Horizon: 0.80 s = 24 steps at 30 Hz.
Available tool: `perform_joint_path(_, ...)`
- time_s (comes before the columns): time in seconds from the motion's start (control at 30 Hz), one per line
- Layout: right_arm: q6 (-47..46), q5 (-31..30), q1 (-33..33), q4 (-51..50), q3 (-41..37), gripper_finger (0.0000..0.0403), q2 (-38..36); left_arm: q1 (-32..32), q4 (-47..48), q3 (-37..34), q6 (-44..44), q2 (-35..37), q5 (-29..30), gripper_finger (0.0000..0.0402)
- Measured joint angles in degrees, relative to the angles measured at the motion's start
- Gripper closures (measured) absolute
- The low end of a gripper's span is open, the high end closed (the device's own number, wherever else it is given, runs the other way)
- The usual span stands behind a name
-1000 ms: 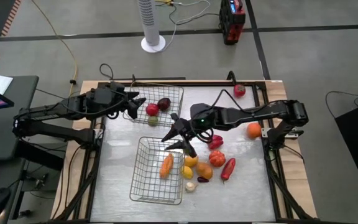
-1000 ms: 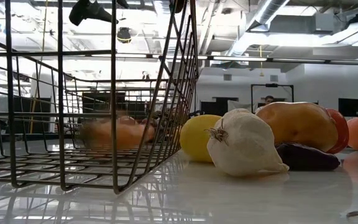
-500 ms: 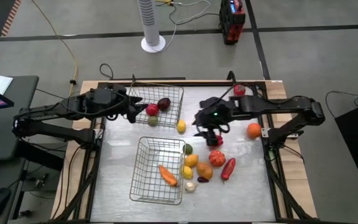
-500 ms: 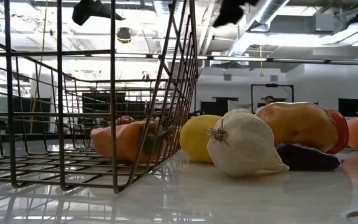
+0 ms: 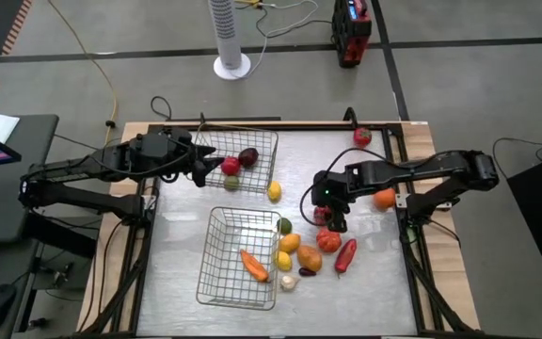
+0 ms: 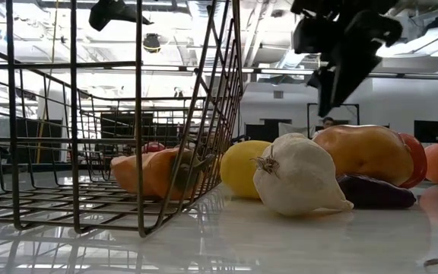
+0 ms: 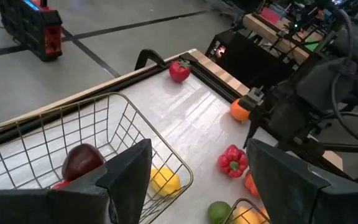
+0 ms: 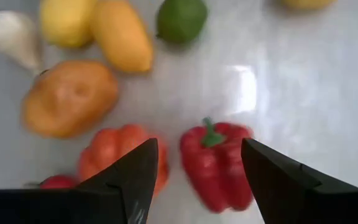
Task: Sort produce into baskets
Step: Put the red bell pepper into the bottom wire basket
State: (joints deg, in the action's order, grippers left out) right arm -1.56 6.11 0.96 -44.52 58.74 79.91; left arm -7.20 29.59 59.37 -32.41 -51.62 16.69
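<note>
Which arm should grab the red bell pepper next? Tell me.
Right. The right gripper hangs open directly above the red bell pepper, framed between its fingers. The left gripper sits open over the far basket, away from the pepper.

A grey concrete floor (image 5: 497,85) surrounds the table (image 5: 177,292). A white tower fan (image 5: 229,38) and a red-and-black case (image 5: 351,33) stand beyond it. Ceiling ducts (image 6: 341,23) and lights show overhead.

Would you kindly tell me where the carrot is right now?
In the high view, the carrot lies inside the nearer basket, by its right wall, with a lemon just outside.
</note>
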Motion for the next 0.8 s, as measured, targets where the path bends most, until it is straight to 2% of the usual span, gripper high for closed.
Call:
perform_joint_path(0.17,2.2,6.1,1.8,-1.2,-0.9,0.0103,-0.1,0.0,-0.3,0.0,0.6,0.0,-2.5,0.0152)
perform_joint_path(0.4,11.1,1.3,2.1,-2.1,-0.9,0.0011,-0.1,0.0,-0.3,0.0,1.8,0.0,-4.1,0.0152)
perform_joint_path(0.8,14.2,-0.5,2.1,-1.3,-5.0,0.0043,6.5,0.0,1.6,0.0,4.1,0.5,-4.4,0.0152)
